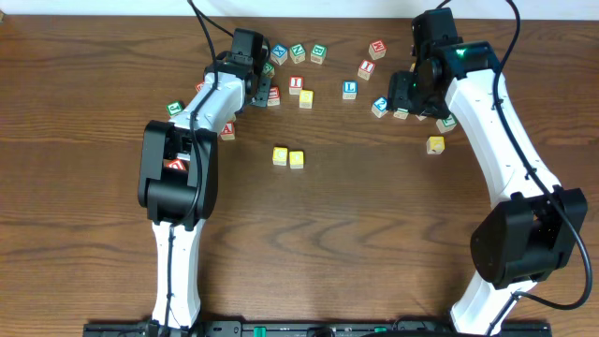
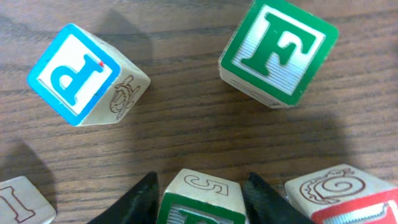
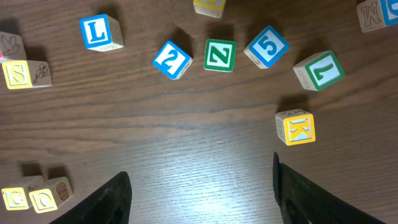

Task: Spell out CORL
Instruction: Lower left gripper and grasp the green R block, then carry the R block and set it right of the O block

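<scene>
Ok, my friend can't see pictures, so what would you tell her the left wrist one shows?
Two black jaws stand either side of a green-faced block with a 5 carved on its side, on a wooden table. Beyond it lie a blue P block and a green F block.

place: robot lab bench | signs: left arm (image 1: 176, 178), right arm (image 1: 494, 122), wood table (image 1: 374, 234), letter blocks (image 1: 296, 159)

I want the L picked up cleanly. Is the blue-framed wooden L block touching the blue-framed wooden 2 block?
Apart. The right wrist view shows bare wooden table between the blue-framed wooden L block and the blue-framed wooden 2 block.
</scene>
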`<move>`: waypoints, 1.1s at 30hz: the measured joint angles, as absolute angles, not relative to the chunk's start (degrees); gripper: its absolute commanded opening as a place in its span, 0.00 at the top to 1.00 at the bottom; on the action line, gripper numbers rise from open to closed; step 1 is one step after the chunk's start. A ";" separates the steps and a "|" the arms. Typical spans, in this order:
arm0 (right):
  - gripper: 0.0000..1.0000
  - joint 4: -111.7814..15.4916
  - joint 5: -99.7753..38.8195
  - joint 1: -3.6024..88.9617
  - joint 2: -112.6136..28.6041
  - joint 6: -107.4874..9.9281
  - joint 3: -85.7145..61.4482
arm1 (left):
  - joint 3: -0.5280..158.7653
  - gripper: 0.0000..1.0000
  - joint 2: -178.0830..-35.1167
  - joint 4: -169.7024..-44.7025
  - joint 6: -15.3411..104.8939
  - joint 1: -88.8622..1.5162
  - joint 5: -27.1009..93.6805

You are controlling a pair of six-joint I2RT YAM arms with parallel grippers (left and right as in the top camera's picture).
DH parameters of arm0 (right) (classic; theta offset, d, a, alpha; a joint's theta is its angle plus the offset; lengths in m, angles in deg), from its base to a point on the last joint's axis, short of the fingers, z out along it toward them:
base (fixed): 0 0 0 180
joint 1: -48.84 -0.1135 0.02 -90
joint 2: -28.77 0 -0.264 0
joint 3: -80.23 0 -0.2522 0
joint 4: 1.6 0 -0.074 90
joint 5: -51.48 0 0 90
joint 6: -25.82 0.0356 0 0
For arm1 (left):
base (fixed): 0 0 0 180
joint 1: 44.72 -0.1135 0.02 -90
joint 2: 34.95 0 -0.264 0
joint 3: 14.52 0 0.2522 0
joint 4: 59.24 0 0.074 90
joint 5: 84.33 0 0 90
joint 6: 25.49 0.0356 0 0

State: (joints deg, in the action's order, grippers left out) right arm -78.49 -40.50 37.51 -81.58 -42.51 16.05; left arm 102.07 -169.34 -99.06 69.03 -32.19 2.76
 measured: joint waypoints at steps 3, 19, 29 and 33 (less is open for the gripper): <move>0.29 -78.52 -40.52 37.51 -81.58 -42.51 16.05 | 102.07 0.71 -169.34 -99.21 69.07 -32.19 2.80; 0.15 -76.61 -40.52 37.51 -81.58 -42.53 16.05 | 101.92 0.74 -165.71 -105.97 64.55 -32.19 2.78; 0.11 -73.73 -40.48 37.60 -81.58 -42.55 16.03 | 101.87 0.74 -149.71 -117.01 55.02 -29.78 6.52; 0.10 -72.83 -40.48 38.12 -81.58 -42.62 16.03 | 101.87 0.74 -148.23 -124.24 47.50 -25.39 8.37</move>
